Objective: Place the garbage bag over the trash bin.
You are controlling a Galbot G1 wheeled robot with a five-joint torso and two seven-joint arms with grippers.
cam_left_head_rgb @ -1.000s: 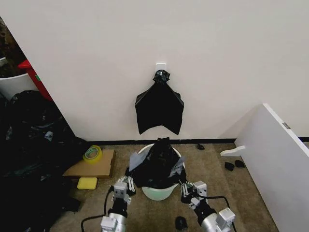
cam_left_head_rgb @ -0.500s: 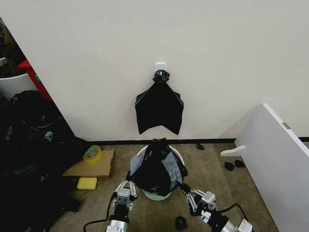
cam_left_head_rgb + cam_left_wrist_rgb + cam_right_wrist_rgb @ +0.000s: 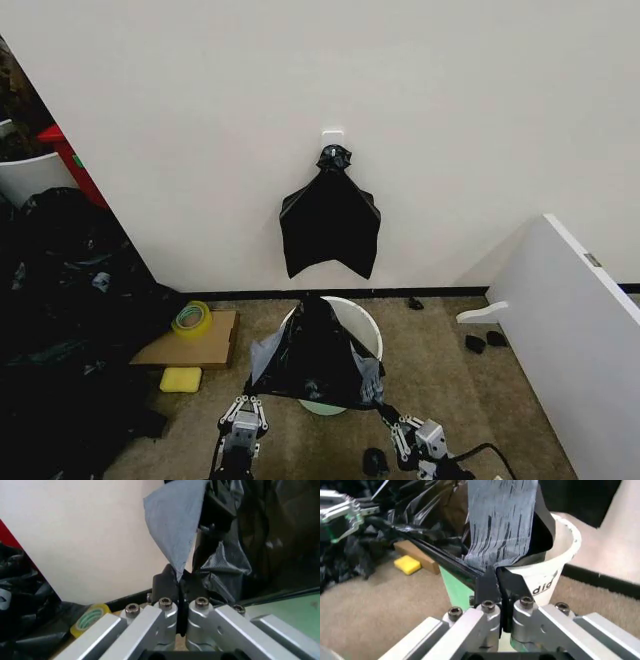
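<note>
The garbage bag (image 3: 315, 355) drapes in a black peak over the near half of the trash bin (image 3: 362, 320), whose cream far rim shows behind it. My left gripper (image 3: 244, 403) is shut on the bag's near left edge, and my right gripper (image 3: 388, 413) is shut on its near right edge. In the left wrist view the left gripper (image 3: 179, 582) pinches a grey, stretched flap of the bag (image 3: 172, 528). In the right wrist view the right gripper (image 3: 497, 575) clamps the stretched bag (image 3: 502, 521) in front of the bin (image 3: 565, 555).
A knotted bunch of black bags (image 3: 330, 225) hangs on the wall behind the bin. A tape roll (image 3: 192, 318), cardboard (image 3: 190, 345) and a yellow sponge (image 3: 180, 379) lie to the left beside black plastic heaps (image 3: 60, 330). A white board (image 3: 575, 340) leans at the right.
Both grippers have drawn back toward me with the bag's edges, spreading it wider. The bag has slid nearer, baring the bin's far rim.
</note>
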